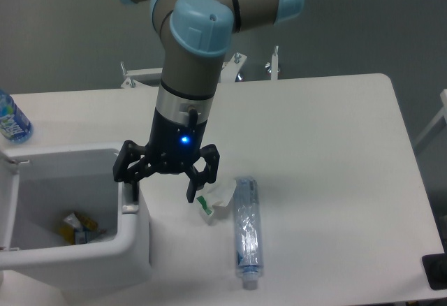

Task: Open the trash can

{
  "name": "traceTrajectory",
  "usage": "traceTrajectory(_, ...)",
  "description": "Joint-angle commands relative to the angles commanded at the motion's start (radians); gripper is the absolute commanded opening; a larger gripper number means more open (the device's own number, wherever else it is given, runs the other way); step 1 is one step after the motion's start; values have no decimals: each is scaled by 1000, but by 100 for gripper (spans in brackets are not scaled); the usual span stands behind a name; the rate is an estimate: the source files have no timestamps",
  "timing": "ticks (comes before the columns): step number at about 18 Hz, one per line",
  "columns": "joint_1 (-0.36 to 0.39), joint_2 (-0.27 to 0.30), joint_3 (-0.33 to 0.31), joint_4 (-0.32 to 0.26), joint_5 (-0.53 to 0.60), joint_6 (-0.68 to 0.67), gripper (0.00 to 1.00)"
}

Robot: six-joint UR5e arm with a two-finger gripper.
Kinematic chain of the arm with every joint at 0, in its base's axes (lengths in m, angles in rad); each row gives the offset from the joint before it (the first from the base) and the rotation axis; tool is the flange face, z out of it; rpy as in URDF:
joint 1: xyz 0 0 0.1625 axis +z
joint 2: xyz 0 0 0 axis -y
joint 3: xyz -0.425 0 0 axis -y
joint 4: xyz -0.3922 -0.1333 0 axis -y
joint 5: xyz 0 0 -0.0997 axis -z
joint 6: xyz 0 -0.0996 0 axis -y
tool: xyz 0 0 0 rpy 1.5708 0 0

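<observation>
Pressing point: gripper (163,194) spread wide, holding nothing, left finger down on the grey latch (128,200) at the bin's right rim.
Trash can (133,239): front-left table corner, lid up, wrappers (78,228) inside.
Right finger: outside the bin, high above the table, left of crumpled paper (214,198).
Nearby: flattened plastic bottle (246,232) beside paper; blue bottle (12,119) far left.

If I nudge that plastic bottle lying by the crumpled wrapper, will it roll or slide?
The plastic bottle lies on its side on the table, so a sideways push would probably roll it. It looks crinkled and seems empty, so likely light and easy to dent. Pushed along its length, it should slide instead. The crumpled wrapper beside it may get dragged along.
</observation>
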Motion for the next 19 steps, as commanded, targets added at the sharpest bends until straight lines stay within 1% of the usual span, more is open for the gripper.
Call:
traceTrajectory(2,8,2,34,0,2,0,100)
traceTrajectory(4,34,6,93,3,20,21,100)
traceTrajectory(5,47,9,113,5,70,87,100)
traceTrajectory(6,61,18,123,0,146,153,100)
traceTrajectory(7,78,28,129,-2,210,176,100)
traceTrajectory(8,87,32,124,-2,245,178,100)
traceTrajectory(10,101,32,118,3,273,196,100)
traceTrajectory(11,121,34,114,2,288,210,100)
traceTrajectory(12,135,41,111,-8,304,259,100)
traceTrajectory(13,140,44,100,-14,327,341,100)
traceTrajectory(15,149,60,49,-40,408,559,100)
traceTrajectory(17,166,81,0,-48,462,752,100)
traceTrajectory(18,173,87,-12,-49,463,799,100)
traceTrajectory(19,187,94,-21,-49,463,811,100)
